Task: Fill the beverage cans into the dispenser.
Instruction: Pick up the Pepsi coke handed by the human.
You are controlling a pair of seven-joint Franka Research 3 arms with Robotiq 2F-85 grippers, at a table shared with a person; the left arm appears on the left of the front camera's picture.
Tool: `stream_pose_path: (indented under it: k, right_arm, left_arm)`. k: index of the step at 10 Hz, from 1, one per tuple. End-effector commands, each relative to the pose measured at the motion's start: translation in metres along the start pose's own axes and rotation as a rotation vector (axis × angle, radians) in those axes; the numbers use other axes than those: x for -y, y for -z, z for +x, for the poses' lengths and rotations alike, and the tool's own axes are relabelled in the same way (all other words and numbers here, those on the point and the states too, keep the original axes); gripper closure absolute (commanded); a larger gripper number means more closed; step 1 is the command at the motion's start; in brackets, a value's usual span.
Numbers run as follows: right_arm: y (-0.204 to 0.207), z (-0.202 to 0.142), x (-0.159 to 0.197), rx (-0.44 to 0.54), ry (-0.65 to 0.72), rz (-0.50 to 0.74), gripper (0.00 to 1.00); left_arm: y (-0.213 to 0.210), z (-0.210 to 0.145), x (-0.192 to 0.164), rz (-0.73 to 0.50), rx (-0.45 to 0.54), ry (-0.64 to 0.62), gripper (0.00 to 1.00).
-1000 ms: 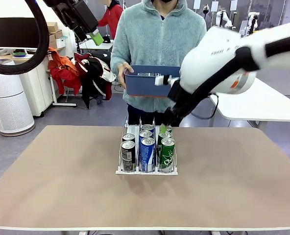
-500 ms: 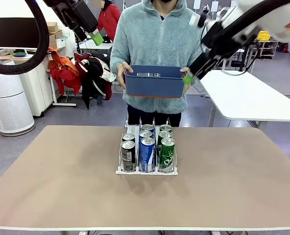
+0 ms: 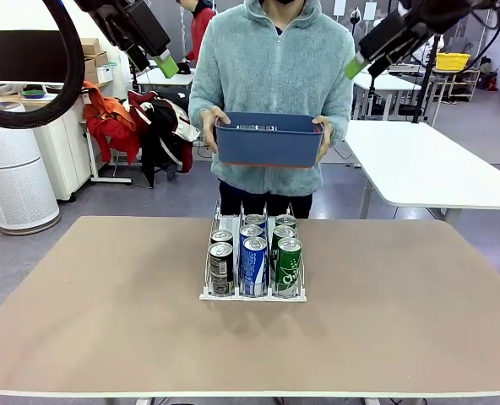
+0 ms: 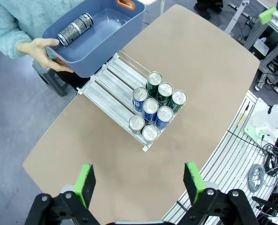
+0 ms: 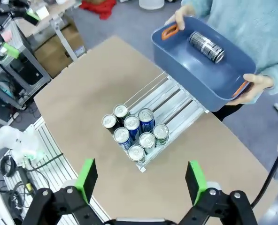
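Note:
The dispenser (image 3: pixel 209 291) sits mid-table with several beverage cans in its three lanes: black (image 3: pixel 221 268), blue-and-white (image 3: pixel 254 263) and green (image 3: pixel 289 263) at the front. Across the table a person holds a dark blue tub (image 3: pixel 267 143) with one black can (image 4: pixel 75 29) lying in it. My left gripper (image 3: pixel 161 59) hangs high at the upper left, open and empty. My right gripper (image 3: pixel 360 63) is high at the upper right, open and empty. Both wrist views look down on the cans (image 4: pixel 153 105) (image 5: pixel 132 129), the dispenser's bare lanes (image 4: pixel 113 82) (image 5: pixel 176 105) and the tub (image 5: pixel 190 79), between open green fingers (image 4: pixel 85 183) (image 5: pixel 195 180).
The brown table (image 3: pixel 106 321) is bare around the dispenser. A white table (image 3: pixel 427 169) stands behind at the right. A white cylinder (image 3: pixel 13 181) and a cabinet stand behind at the left. The other arm's base (image 5: pixel 7 136) shows beside the table edge.
My right arm has lifted from just above the dispenser's green lane up and away to the upper right. The left arm, the tub and the cans have stayed put.

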State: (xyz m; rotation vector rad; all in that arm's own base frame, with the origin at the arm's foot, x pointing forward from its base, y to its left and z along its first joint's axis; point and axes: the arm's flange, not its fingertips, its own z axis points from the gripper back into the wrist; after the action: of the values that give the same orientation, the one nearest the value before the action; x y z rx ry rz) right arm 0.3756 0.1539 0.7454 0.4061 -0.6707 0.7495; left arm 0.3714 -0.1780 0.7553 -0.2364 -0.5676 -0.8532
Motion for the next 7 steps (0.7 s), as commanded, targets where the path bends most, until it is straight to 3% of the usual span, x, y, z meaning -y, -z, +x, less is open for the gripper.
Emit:
stream_pose_path:
  k: [1, 7]
  right_arm:
    - [-0.025, 0.007, -0.003, 0.011, 0.034, -0.009, 0.00]
    - [-0.089, 0.014, -0.004, 0.038, 0.082, -0.128, 0.00]
  left_arm:
    - [0.000, -0.001, -0.001, -0.002, -0.002, 0.000, 0.00]
    - [0.000, -0.001, -0.001, -0.002, -0.002, 0.000, 0.00]
